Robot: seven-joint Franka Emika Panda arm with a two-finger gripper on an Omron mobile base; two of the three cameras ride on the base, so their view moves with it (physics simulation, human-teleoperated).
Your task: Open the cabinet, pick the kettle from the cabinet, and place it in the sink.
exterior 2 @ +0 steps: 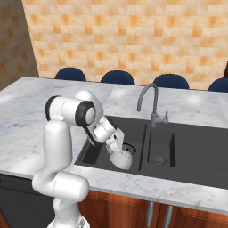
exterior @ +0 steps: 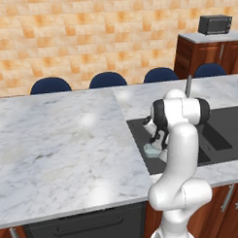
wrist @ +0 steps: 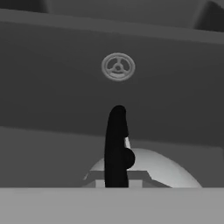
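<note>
above sink point(exterior 2: 187, 147) basin, gripper point(exterior 2: 126, 151) pinched shut on kettle handle point(wrist: 116, 148). kettle point(exterior 2: 129, 150) hangs beneath hand above basin floor, drain point(wrist: 118, 66) ahead. handle arch runs upright between fingers; release looks next.

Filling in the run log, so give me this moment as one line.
phase: placing | kettle: held up over sink, handle between fingers | gripper: shut on handle | release: not yet
</note>
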